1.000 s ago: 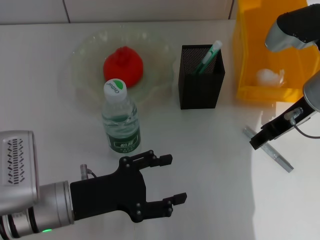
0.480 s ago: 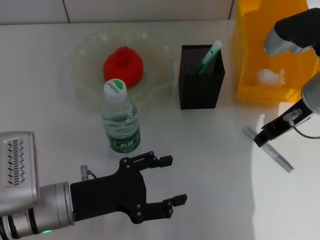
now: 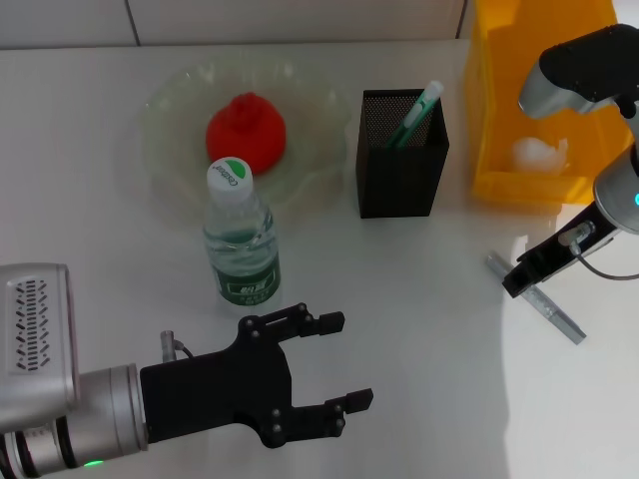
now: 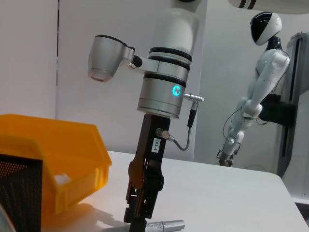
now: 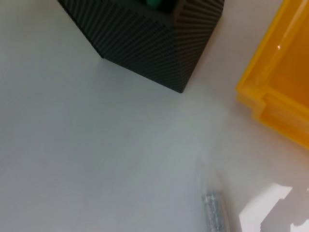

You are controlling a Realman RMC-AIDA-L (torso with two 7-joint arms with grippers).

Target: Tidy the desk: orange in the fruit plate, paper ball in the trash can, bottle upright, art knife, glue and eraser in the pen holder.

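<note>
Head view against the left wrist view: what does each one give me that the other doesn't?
Only the head view shows the orange in the fruit plate, the upright bottle, the glue in the pen holder, the paper ball and the open left gripper. Only the left wrist view shows a second robot standing behind the desk. Both show the trash can, the right gripper and the art knife beneath it.

The head view looks steeply down over the desk; the left wrist view looks level across it; the right wrist view hangs close above; all share the pen holder [image 3: 402,152] (and yellow trash can [image 3: 539,90])
</note>
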